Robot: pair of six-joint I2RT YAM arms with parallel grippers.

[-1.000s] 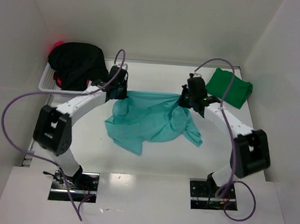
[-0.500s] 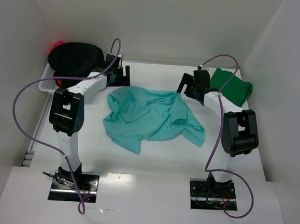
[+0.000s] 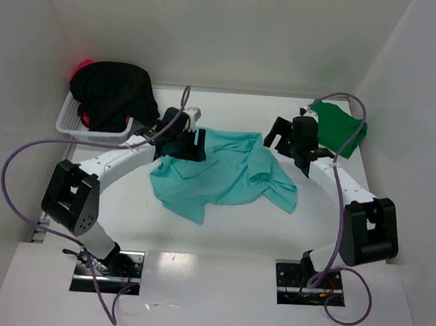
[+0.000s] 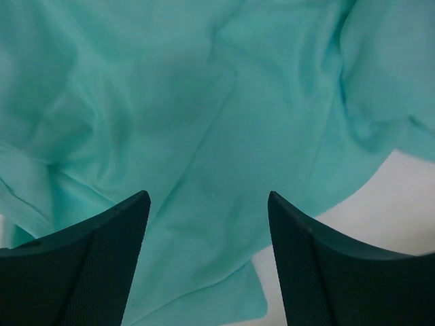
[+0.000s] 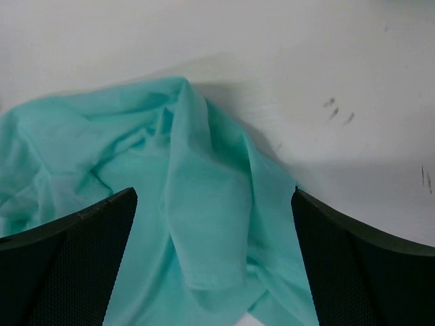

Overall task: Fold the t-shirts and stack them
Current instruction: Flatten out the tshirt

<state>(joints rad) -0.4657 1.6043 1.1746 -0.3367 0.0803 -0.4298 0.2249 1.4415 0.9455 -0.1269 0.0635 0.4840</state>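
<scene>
Teal t-shirt [image 3: 224, 175] from above: we see it crumpled and partly spread at the middle of the white surface [image 3: 236, 225]. A dark green t-shirt [image 3: 338, 129] lies folded at the upper right. A black t-shirt [image 3: 109, 90] is heaped over a white basket [image 3: 69, 121] at the upper left, with a red-pink t-shirt [image 3: 82, 67] peeking out behind it. The left end effector [image 3: 193, 144] sits over the teal cloth's upper left edge. The right end effector [image 3: 279, 136] sits at its upper right corner, beside the green shirt.

Left wrist view: we find the left end effector [image 4: 207, 198] with its fingers [image 4: 102, 265] spread well apart and nothing between them. Rumpled teal cloth [image 4: 204, 102] fills most of the frame beneath, and bare surface [image 4: 408, 204] shows at the right.

Right wrist view: we find the right end effector [image 5: 212, 193] fully spread and empty. A raised fold of the teal cloth [image 5: 136, 156] lies between its fingers [image 5: 68, 265], without visible contact. Bare surface [image 5: 272, 54] fills the upper frame.
</scene>
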